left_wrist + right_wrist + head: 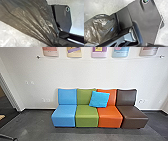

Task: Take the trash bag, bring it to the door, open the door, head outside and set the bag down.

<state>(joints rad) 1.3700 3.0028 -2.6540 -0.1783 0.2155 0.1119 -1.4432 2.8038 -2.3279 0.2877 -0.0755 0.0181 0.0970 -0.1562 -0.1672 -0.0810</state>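
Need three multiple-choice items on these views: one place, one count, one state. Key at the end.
1. Blue cushion leans on which seatbacks?
A) green and orange
B) blue and green
C) orange and brown

2. Seats in the row?
A) three
B) five
C) four

3. Trash bag, left wrist view?
A) smooth and flat
B) drawn into long folds
C) rolled into a ball

Key:
1 A: cushion overlaps both backs.
2 C: four differently coloured seats, side by side.
3 B: long creases converge toward one end.
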